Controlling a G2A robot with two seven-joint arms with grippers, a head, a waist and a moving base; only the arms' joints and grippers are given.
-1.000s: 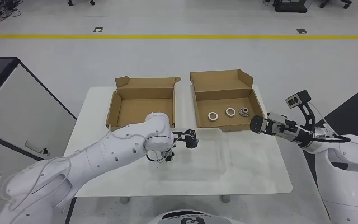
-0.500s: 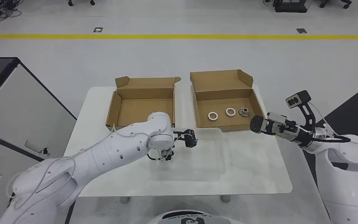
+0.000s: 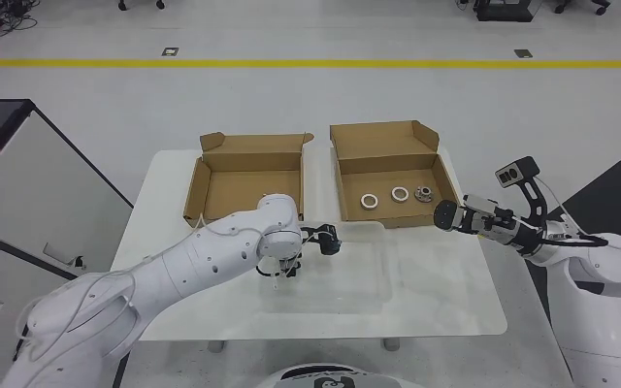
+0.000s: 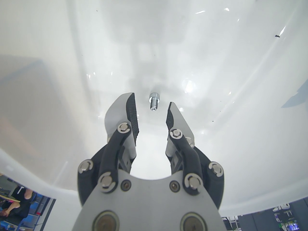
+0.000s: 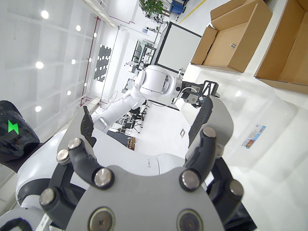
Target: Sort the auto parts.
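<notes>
Near the clear tub's (image 3: 388,291) left wall, the left gripper (image 4: 150,111) hangs half open over the little bolt (image 4: 154,102) — ready to pinch it. The right gripper (image 5: 146,106) is wide, empty.

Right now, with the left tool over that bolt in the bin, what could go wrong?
The bolt is tiny and lies loose under the open left tool; closing off-centre could flick it away. The bin floor looks glossy, so the bolt may skid or roll when touched.
</notes>
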